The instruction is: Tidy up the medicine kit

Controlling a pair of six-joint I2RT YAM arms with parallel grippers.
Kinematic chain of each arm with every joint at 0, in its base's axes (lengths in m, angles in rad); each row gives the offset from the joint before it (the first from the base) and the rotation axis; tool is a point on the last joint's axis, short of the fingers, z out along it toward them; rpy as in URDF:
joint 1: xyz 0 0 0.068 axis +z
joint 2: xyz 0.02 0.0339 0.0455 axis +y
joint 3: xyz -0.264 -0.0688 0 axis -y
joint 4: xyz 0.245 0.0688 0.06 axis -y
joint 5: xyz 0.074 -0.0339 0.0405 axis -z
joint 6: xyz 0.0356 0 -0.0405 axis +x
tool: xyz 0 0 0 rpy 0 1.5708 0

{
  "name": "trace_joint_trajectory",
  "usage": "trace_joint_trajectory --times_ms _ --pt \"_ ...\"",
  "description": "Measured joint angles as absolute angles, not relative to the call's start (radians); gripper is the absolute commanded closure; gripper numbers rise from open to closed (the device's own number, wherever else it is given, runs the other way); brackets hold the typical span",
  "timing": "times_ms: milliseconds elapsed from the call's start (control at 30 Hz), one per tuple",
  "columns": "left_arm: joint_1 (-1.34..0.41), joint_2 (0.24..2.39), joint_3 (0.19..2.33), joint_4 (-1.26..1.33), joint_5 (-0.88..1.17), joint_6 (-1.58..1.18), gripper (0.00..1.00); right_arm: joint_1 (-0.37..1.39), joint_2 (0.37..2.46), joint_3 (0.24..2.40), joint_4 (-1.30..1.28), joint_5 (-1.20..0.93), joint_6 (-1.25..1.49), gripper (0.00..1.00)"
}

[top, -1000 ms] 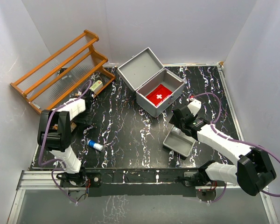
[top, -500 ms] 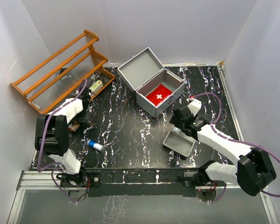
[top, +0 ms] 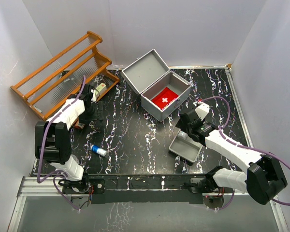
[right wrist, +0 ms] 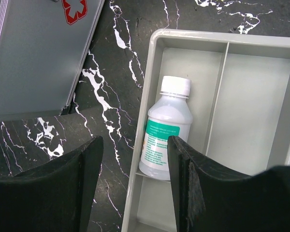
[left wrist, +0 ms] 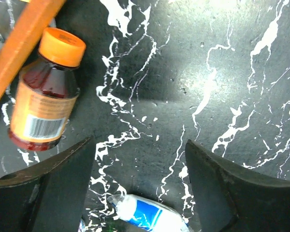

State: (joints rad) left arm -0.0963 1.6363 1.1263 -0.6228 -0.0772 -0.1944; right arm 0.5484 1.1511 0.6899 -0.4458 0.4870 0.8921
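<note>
Medicine kit: boxy light-grey metal case, set upright at rear centre of the black marbled worktop, turned corner-on; hinged lid thrown open, leaning back toward the rear-left.

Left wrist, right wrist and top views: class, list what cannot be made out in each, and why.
- Left wrist view: the tube is cut off by the bottom edge; the brown bottle has a blurred label.
- Right wrist view: the white bottle has print too small to read; the medicine kit is cut off by the frame's edges.
- Top view: the red pouch hides whatever lies under it; the right arm covers the bottle in the tray.
</note>
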Motion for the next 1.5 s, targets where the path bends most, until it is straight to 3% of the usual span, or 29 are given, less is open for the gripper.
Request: trace_joint_trajectory --times_ms 167,300,567,733,800,933,1033,1267,1500 --pt "-0.097 1.589 1.138 -0.635 -0.171 -0.175 0.14 0.548 1.151 0.690 -0.444 0.487 0.892 0.47" --pt "-0.096 1.585 1.138 -0.636 -0.294 -0.157 0.13 0.549 1.151 0.690 -0.443 0.487 0.892 0.47" --pt "-0.095 1.730 1.152 -0.628 -0.388 -0.123 0.35 0.549 1.152 0.690 -0.441 0.480 0.892 0.47" --pt "-0.096 1.741 1.152 -0.628 -0.426 -0.110 0.54 0.548 1.152 0.690 -0.440 0.480 0.892 0.48" --pt "-0.094 1.741 1.153 -0.630 -0.430 -0.108 0.54 0.548 1.152 0.690 -0.440 0.480 0.892 0.48" --pt "-0.094 1.742 1.153 -0.629 -0.426 -0.105 0.37 0.548 1.152 0.690 -0.438 0.480 0.892 0.48" --pt "-0.094 1.751 1.153 -0.624 -0.424 -0.102 0.36 0.548 1.152 0.690 -0.437 0.480 0.892 0.48" --pt "-0.094 1.824 1.158 -0.634 -0.434 -0.089 0.53 0.548 1.151 0.690 -0.438 0.480 0.892 0.48" --pt "-0.096 1.825 1.158 -0.633 -0.431 -0.093 0.65 0.548 1.131 0.690 -0.438 0.480 0.892 0.48"
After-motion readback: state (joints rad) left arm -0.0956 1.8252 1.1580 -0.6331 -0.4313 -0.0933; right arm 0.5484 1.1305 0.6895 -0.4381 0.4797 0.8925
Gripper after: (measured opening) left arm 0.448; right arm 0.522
